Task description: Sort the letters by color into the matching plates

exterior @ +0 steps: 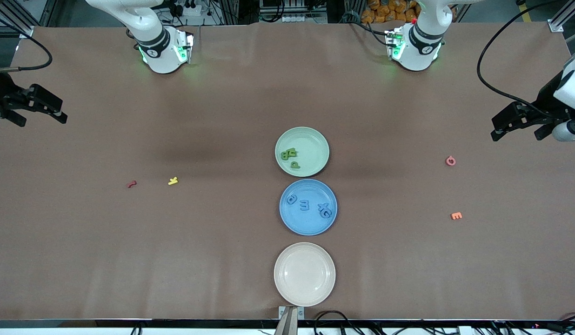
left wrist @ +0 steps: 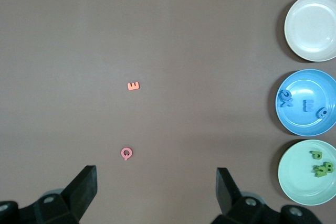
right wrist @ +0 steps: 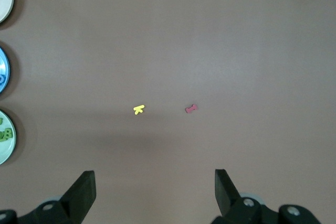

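- Sorting looks basically done: green letters (exterior: pixel 290 156) sit bunched in the mint green plate (exterior: pixel 315 139) (I count maybe three or four, they overlap), and the blue letters (exterior: pixel 305 205) lie spread in the blue plate (exterior: pixel 297 223), which is just nearer the front camera.
- Cream plate (exterior: pixel 304 274) is bare, nearest the camera.
- Left tool (exterior: pixel 520 123) hangs at its own end of the surface (exterior: pixel 222 256), fingers spread wide, holding nothing. Right tool (exterior: pixel 31 104) does the same at its end, also wide open and empty.
- Risk from here, I'd guess: grabbing a stray by mistake. The pink letter (exterior: pixel 450 161), orange letter (exterior: pixel 456 215), yellow letter (exterior: pixel 173 181) and red letter (exterior: pixel 131 184) match no plate.
- Plates nearly touch in a row, so a sloppy reach could nudge one.
- Loads of open room on both sides.
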Controlling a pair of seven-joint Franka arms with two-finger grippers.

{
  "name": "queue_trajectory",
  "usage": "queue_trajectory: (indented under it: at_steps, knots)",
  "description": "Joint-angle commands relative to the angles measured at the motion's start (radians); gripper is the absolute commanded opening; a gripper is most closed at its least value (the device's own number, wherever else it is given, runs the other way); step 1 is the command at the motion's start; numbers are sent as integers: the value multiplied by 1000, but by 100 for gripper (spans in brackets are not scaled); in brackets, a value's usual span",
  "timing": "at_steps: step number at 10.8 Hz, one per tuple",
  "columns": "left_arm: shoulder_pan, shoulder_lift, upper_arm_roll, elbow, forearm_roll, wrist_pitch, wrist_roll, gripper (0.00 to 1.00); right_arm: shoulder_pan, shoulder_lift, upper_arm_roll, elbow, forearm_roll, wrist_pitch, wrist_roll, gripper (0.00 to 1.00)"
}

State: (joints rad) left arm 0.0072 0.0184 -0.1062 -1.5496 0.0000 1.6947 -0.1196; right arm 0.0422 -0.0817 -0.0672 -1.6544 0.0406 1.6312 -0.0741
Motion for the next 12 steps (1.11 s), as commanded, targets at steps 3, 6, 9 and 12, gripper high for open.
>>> queue_trajectory:
  at_steps: [3, 6, 9, 12]
  knots:
    - [5, -3, -3, 6, 14, 7, 0, 100, -2, -10, 9, 8, -10, -66, 14, 100]
    - [11, -3, -1, 6, 12, 8, 0, 100, -2, -10, 10, 13, -27, -67, 13, 100]
    - [11, -3, -1, 6, 12, 10, 0, 100, 2, -9, 12, 15, -34, -66, 13, 100]
    - [13, -3, -1, 6, 11, 10, 0, 100, 4, -9, 12, 15, -60, -71, 13, 100]
